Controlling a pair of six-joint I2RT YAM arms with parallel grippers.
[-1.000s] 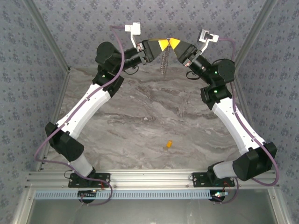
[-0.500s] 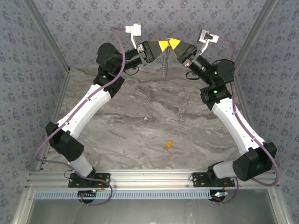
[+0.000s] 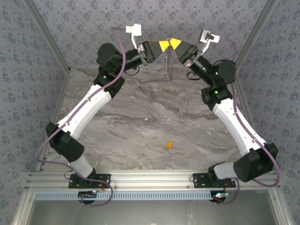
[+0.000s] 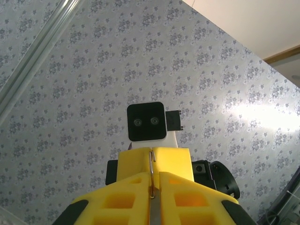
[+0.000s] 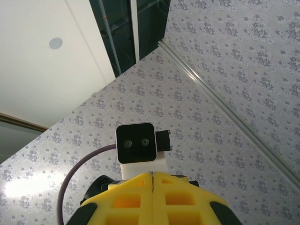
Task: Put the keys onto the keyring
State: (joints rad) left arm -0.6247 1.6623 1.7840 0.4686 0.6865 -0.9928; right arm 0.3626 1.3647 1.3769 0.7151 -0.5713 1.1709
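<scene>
Up above the far end of the table (image 3: 140, 112), the left gripper (image 3: 163, 45) and the right gripper (image 3: 174, 44) meet tip to tip, well off the surface. In the left wrist view the left jaws are pressed narrow on a thin sliver of grey metal. In the right wrist view the right jaws are pressed fully together, with the faintest line of wire at the seam. From overhead, the keyring's coiled strap hangs limp from the spot where the yellow tips touch, so I take it that both pinch the metal ring at its top. The key (image 3: 169, 145) lies by itself on the marble, well apart from the loop and nearer the arm bases.

What worries me is the hold. Each grip is on a thin bit of the metal ring, right at the fingertips. One arm has to let go to fetch the key, and if the other's pinch is shallow, the loop could slide out and fall. If the two arms drift apart while both are clamped, the loop could be tugged out of one pinch. The key is tiny and lies flat, so a descent slightly off line would likely push it along the table instead of catching it.

Counted: two grippers, one keyring, one key.
</scene>
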